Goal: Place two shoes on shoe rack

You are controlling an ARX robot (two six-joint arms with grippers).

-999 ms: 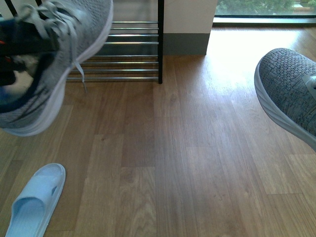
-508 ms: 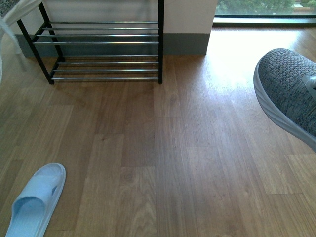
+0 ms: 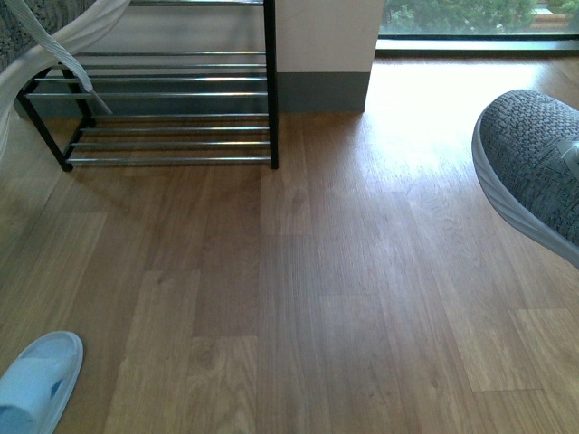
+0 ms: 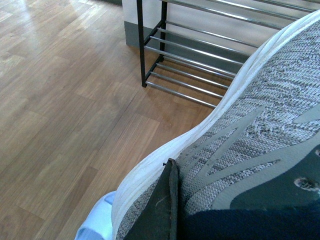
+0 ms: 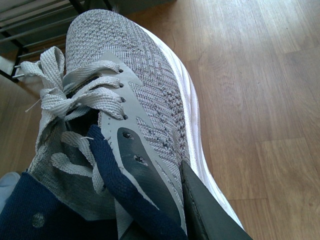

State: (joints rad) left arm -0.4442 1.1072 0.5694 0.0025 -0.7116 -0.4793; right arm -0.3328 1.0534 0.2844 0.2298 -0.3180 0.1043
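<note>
My left gripper (image 4: 200, 210) is shut on one gray sneaker (image 4: 260, 130), with one dark finger (image 4: 160, 210) pressed against its knit side. That sneaker's white sole edge and a lace show at the front view's top left corner (image 3: 36, 36), in front of the shoe rack (image 3: 172, 95). The rack is black-framed with chrome bars and stands against the wall. My right gripper (image 5: 165, 210) is shut on the other gray sneaker (image 5: 135, 100), held above the floor at the front view's right edge (image 3: 534, 163). No shoe shows on the visible rack tiers.
A pale blue slide sandal (image 3: 32, 384) lies on the wood floor at the near left, and its edge shows under the left sneaker (image 4: 95, 225). A white wall corner with a gray baseboard (image 3: 321, 90) stands right of the rack. A window strip runs along the far right.
The left sneaker has gone from filling the front view's left side to just its top left corner. The rack and the sandal have shifted left and down. The right sneaker is about where it was.
</note>
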